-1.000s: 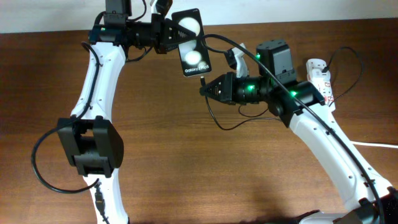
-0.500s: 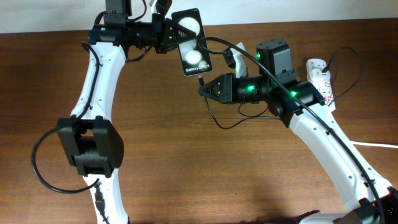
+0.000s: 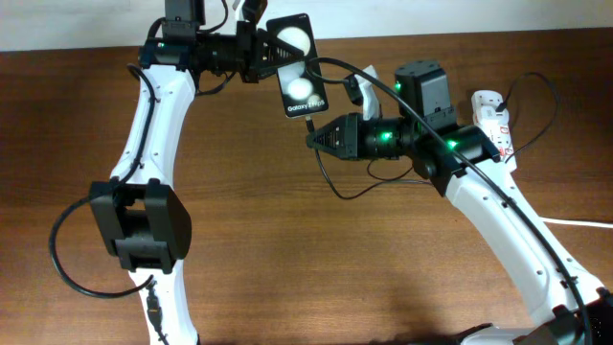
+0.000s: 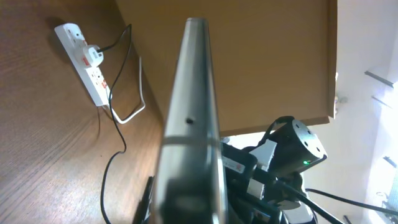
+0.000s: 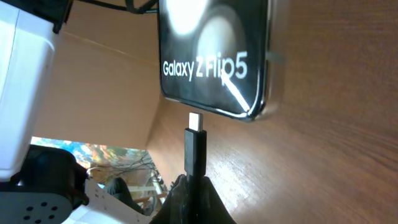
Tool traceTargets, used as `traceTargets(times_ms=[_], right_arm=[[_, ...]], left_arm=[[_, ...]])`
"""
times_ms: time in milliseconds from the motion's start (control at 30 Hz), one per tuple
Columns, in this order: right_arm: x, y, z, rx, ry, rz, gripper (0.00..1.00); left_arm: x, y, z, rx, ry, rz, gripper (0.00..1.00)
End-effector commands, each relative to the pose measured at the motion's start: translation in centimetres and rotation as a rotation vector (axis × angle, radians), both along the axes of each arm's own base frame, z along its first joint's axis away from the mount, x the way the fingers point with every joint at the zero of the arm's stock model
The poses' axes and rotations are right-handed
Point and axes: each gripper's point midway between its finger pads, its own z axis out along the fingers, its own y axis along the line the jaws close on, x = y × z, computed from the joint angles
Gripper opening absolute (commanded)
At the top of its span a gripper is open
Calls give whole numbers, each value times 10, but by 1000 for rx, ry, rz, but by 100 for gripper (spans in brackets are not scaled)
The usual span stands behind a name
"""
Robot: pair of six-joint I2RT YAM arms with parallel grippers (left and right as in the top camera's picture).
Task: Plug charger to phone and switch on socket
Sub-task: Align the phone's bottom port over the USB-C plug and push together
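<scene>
My left gripper (image 3: 261, 56) is shut on the black phone (image 3: 297, 65) and holds it above the table's far edge; its lettered end points toward the right arm. In the left wrist view the phone's thin edge (image 4: 189, 124) fills the middle. My right gripper (image 3: 318, 139) is shut on the charger plug (image 3: 311, 123), just below the phone's lettered end. In the right wrist view the plug tip (image 5: 195, 134) stands a short gap under the phone (image 5: 214, 53), apart from it. The thin black charger cable (image 3: 350, 192) curls on the table. The white socket (image 3: 495, 123) lies at the far right.
The socket also shows in the left wrist view (image 4: 87, 59) with a white plug in it and a thin white cord (image 3: 579, 223) trailing right. The left arm's base (image 3: 139, 225) stands at the left front. The table's far edge runs behind the phone.
The right gripper with the plug has hardly moved. The left arm and phone have hardly moved.
</scene>
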Motion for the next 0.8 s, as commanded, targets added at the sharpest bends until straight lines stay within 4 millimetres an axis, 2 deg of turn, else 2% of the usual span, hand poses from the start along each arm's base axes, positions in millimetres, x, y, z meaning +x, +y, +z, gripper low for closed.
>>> traceTargets(times_ms=[0,367,767], right_arm=[[-3,4,-8,-12,6,18,4],[1,4,-3,-4,-27,16,4],[2,2,-8,-21,-12,2,4]], left_arm=[[-2,-1,5,-14,-11,-17,0],[-3,-2,5,-15,-7,-19,0],[-3,-1,5,-14,-7,-18,0]])
